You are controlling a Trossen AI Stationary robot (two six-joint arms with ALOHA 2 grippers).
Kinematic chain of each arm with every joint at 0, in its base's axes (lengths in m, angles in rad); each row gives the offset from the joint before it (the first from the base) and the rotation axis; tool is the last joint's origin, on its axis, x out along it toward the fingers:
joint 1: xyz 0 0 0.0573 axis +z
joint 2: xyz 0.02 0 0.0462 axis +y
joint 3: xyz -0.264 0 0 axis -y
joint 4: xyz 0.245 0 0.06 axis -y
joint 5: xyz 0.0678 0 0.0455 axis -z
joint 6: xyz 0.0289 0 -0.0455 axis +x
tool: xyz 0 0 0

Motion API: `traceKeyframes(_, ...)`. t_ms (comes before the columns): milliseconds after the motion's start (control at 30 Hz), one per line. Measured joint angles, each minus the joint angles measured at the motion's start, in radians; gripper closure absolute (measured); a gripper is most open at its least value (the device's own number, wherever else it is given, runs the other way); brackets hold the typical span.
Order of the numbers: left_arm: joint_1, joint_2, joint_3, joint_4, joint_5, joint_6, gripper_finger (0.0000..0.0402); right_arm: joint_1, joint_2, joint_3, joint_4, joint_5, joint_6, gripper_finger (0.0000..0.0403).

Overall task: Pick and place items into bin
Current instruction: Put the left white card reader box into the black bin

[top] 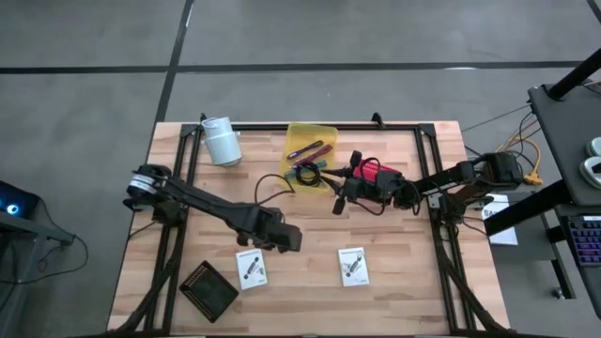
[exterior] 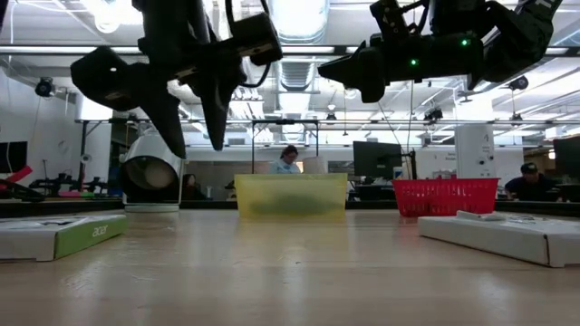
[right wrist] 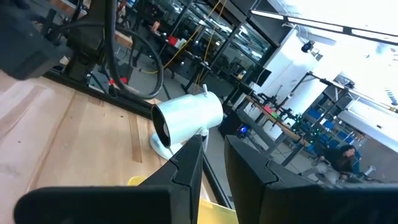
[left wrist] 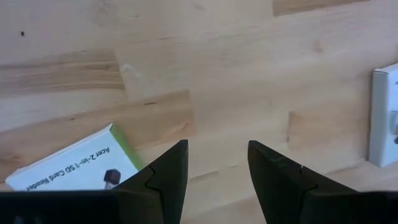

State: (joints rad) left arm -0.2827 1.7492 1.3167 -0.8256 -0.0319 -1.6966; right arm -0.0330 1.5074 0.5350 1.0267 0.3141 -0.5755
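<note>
– Left gripper [top: 291, 238], where and how?
– Hanging above bare table [top: 310, 300] near the middle, just beyond the two white cards. Fingers [left wrist: 168, 174] spread apart, only wood showing in the gap.

– And the cards?
– Lying flat toward the near edge of the table, well apart from each other: left card [top: 251, 268] close below the gripper, right card [top: 353, 266] off to its side. Printed side up on both. Seen from the left wrist too, the green-edged card [left wrist: 74, 165] on one side and the other card [left wrist: 384, 118] at the frame's rim.

– Right gripper [top: 338, 202]?
– Held in the air just beside the yellow bin [top: 299, 131], next to the red basket [top: 377, 173]. Fingers [right wrist: 186, 168] parted by a narrow gap, gripping nothing.

– Inside the bin?
– A magenta stick [top: 308, 148], a purple stick [top: 325, 150] alongside it, a teal tool [top: 306, 167] nearer the front, and a black cable [top: 299, 180] looping at the front corner.

– Anything else up there?
– A white lamp-like cylinder standing on its base left of the bin, and a black square [top: 208, 289] at the near left corner. Small cubes: cannot make out.
</note>
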Motion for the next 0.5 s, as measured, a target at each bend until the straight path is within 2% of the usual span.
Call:
traceKeyframes(200,-0.016,0.016,0.0,0.005,0.065,-0.032,0.0252,0.0,0.0,0.0,0.0,0.0,0.0,0.0346)
traceKeyframes(500,-0.118,0.035,0.03,-0.003,0.032,-0.197,0.0252,0.0,0.0,0.0,-0.003,0.0,0.0,0.0346)
